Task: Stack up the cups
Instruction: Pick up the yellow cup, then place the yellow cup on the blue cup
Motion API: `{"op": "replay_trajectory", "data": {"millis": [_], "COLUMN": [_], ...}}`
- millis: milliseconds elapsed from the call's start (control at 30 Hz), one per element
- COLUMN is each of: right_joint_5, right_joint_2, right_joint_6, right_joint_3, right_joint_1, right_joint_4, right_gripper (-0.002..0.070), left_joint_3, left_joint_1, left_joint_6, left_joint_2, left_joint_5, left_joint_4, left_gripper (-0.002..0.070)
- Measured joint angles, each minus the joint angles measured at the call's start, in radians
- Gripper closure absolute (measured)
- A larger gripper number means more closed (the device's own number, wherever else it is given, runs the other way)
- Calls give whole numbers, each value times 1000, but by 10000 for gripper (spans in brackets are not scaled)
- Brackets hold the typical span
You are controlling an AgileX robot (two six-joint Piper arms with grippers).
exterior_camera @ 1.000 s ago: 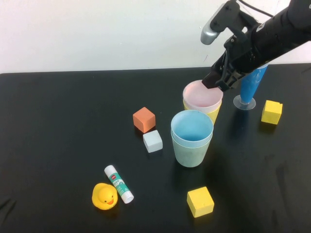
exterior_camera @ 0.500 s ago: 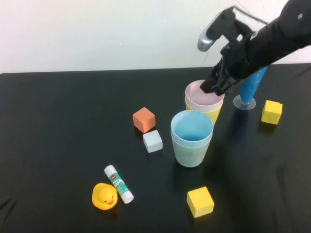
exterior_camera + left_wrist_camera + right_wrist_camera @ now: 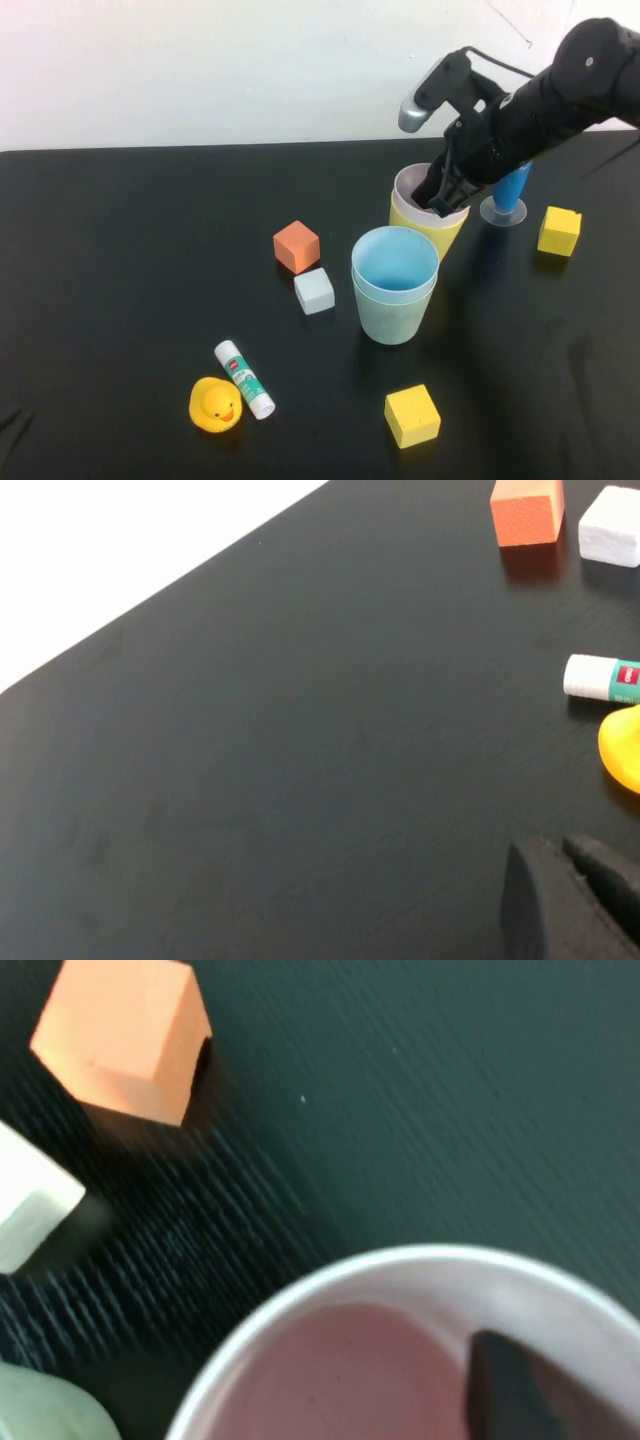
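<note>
The pale pink cup (image 3: 412, 196) sits nested in the yellow cup (image 3: 428, 233) at the back right, and the pair leans slightly. My right gripper (image 3: 441, 204) is closing on the pink cup's far rim. One dark finger (image 3: 512, 1392) is inside the pink cup (image 3: 340, 1370); the other finger is hidden. Just in front stands the light blue cup (image 3: 394, 262), nested in the pale green cup (image 3: 392, 318). My left gripper (image 3: 550, 848) is shut and empty, low over bare table at the left, outside the high view.
A tall blue cone (image 3: 508, 190) on a clear foot stands right behind my right arm. An orange cube (image 3: 296, 246) and a white block (image 3: 314, 290) lie left of the cups. A glue stick (image 3: 244, 378), a duck (image 3: 215, 404) and two yellow cubes (image 3: 412, 415) (image 3: 558, 230) lie around.
My right gripper dropped into the pink cup and began closing on its rim. The pink and yellow pair shifted slightly right and tipped. The left arm has not moved.
</note>
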Motion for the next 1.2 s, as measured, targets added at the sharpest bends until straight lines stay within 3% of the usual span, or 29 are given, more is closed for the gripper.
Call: {"op": "replay_trajectory", "data": {"millis": [100, 300, 733, 1033, 1200], "right_joint_5": [0, 60, 443, 460, 461], "right_joint_2": [2, 8, -22, -75, -139], "right_joint_6": [2, 4, 81, 222, 267], "right_joint_3": [-4, -65, -455, -458, -348], "right_joint_1": [0, 0, 0, 86, 174], "right_joint_4": [10, 6, 6, -112, -215], "right_gripper": [589, 617, 622, 623, 624], "left_joint_3": [0, 39, 47, 52, 52], "left_joint_1": [0, 0, 0, 0, 0], "left_joint_6": [-16, -140, -182, -182, -186], "left_joint_2": [0, 2, 56, 56, 56], "left_joint_5": [-17, -187, -238, -249, -250], "left_joint_4": [-2, -2, 4, 33, 45], "left_gripper": [673, 673, 673, 673, 673]}}
